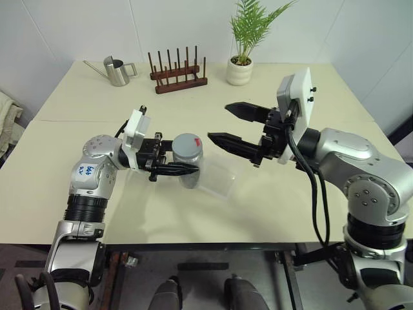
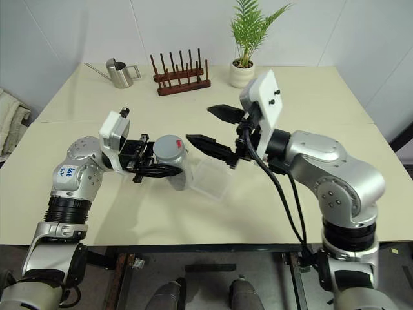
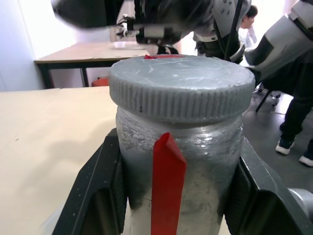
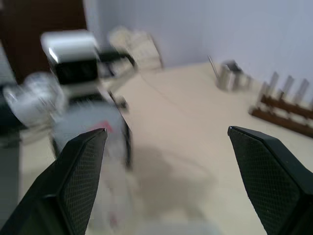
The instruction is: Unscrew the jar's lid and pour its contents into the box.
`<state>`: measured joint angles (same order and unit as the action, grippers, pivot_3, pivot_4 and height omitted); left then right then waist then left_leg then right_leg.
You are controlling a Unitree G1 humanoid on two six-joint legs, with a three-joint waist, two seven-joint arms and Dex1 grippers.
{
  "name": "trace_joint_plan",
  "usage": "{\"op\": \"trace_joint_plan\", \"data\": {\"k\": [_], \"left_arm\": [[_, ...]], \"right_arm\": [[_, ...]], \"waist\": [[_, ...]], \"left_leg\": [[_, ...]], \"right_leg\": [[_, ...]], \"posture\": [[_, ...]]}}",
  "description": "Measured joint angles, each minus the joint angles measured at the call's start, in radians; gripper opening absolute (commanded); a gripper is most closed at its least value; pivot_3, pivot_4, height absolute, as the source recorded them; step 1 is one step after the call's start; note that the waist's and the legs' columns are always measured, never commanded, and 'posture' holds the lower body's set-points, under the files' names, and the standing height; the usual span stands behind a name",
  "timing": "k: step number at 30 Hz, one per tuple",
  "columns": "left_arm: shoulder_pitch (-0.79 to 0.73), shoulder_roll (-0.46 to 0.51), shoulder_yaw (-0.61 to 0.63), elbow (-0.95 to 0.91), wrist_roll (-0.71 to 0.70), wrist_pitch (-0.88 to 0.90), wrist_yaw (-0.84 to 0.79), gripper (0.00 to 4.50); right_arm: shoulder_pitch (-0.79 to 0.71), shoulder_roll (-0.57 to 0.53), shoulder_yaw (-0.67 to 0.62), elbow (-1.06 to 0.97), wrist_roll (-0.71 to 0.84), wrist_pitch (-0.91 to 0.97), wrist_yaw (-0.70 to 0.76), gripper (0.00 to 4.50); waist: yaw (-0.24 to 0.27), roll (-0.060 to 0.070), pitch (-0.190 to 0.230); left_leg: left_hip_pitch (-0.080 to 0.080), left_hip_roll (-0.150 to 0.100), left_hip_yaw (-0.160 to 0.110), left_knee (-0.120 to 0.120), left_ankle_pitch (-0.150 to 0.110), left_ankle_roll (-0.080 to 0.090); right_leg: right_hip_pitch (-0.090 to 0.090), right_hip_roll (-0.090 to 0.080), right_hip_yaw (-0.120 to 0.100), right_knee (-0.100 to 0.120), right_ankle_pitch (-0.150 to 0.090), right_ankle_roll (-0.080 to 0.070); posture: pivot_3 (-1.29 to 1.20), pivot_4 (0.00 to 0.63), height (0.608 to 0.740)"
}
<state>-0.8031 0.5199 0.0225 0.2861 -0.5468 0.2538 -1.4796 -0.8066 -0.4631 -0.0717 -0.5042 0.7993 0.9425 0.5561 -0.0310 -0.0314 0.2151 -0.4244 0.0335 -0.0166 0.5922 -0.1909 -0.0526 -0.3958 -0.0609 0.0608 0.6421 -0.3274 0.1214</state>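
- Head views: the left claw (image 1: 184,169) points toward the right, level, clamped on the jar (image 1: 189,163), which stands upright between its two black fingers, near the middle of the worktop (image 1: 77,187).
- The lid (image 1: 187,143) is on the jar, grey, with a small red mark at its far edge.
- The box (image 1: 219,177), clear plastic, lies on the worktop just right of the jar, partly behind it.
- Right claw (image 1: 227,124) hangs above the box, pointing left toward the jar, fingers spread wide, gripping nothing, tips apart from the lid.
- Far side of the worktop: watering can (image 1: 117,70) at left, wooden peg rack (image 1: 179,75) in the middle, potted plant (image 1: 242,63) to its right.
- Left wrist view adds detail: ribbed rim of the lid, a red tape strip (image 3: 167,188) running down the jar's wall, both fingers pressed to the jar's sides; a person's legs stand in the background past the worktop edge.
- Contents cannot be made out through the jar wall.
- Right wrist view: fingers (image 4: 78,181) well apart, the jar blurred just past one tip, the watering can and rack beyond.
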Motion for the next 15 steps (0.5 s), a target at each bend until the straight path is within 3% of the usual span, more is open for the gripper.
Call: {"op": "trace_joint_plan", "data": {"k": [4,15], "left_arm": [[-0.017,-0.016,-0.005,0.004,0.000,-0.007,-0.012,2.00],[-0.019,-0.036,-0.008,0.006,0.002,-0.014,-0.020,2.00]], "right_arm": [[-0.020,0.086,0.090,0.025,0.011,-0.007,0.009,4.16],[-0.038,0.117,0.239,0.148,-0.083,-0.115,0.118,4.16]], "waist": [[0.000,0.000,0.000],[-0.001,0.000,0.000]], "left_leg": [[0.000,0.000,0.000,0.000,0.000,0.000],[0.000,0.000,0.000,0.001,0.000,0.000]], "right_leg": [[0.000,0.000,0.000,0.000,0.000,0.000],[0.000,0.001,0.000,0.002,0.000,0.000]], "posture": [[0.00,0.150,0.740],[0.00,0.150,0.740]]}}
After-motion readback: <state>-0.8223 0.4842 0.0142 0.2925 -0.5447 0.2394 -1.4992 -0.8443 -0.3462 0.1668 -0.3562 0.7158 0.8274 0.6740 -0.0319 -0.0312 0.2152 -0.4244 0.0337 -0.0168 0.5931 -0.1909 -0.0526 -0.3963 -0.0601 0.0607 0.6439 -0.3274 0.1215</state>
